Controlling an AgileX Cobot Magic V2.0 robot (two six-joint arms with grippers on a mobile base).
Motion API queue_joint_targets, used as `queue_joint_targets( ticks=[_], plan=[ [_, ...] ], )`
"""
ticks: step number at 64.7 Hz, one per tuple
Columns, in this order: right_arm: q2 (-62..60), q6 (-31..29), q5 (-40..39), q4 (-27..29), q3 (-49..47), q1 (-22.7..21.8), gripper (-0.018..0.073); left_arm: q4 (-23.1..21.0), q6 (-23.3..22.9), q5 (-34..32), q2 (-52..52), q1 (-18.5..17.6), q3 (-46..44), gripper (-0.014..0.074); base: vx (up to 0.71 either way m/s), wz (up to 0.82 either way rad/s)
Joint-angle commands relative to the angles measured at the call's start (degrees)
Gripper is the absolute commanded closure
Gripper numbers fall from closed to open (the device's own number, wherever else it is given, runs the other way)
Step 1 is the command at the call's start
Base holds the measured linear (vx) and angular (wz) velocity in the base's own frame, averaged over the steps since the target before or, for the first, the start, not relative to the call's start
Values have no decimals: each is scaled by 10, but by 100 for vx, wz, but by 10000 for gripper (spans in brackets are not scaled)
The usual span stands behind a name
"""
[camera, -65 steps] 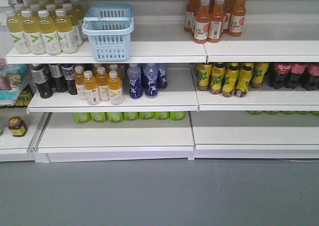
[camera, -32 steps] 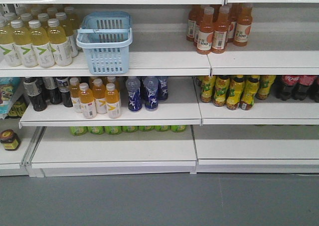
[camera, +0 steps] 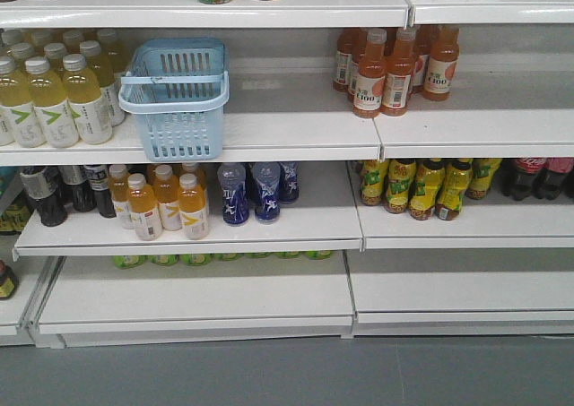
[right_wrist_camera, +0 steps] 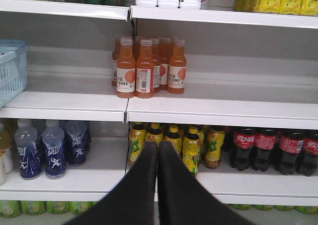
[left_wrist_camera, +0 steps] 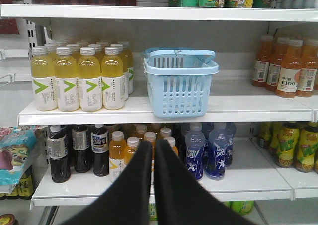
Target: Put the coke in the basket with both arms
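Basket point(camera: 175, 101) stands at the near edge of the middle table level point(camera: 278, 146). Left bottle group point(camera: 54, 101) is just beside it on the left. Right bottle group point(camera: 395, 70) is on the same level, well apart to the right. On the level below, small bottles point(camera: 161, 204) sit under the basket, with cola bottles point(camera: 538, 177) at the right end.

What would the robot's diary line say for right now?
stage: nothing picked yet | basket: on shelf, beside yellow bottles | coke bottles: in view | left end effector: shut, empty | right end effector: shut, empty
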Motion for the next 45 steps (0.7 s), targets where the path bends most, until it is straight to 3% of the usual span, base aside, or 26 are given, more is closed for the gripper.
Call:
queue_joint_targets(
  ticks=[1, 45],
  plan=[
    [-10, -2, -41, -1, 6, -4, 568, -5, -6, -40, -12, -1, -1, 604, 15, -5],
    [-10, -2, -41, -1, 6, -4, 568, -5, -6, -40, -12, -1, -1, 604, 12, -4]
  ],
)
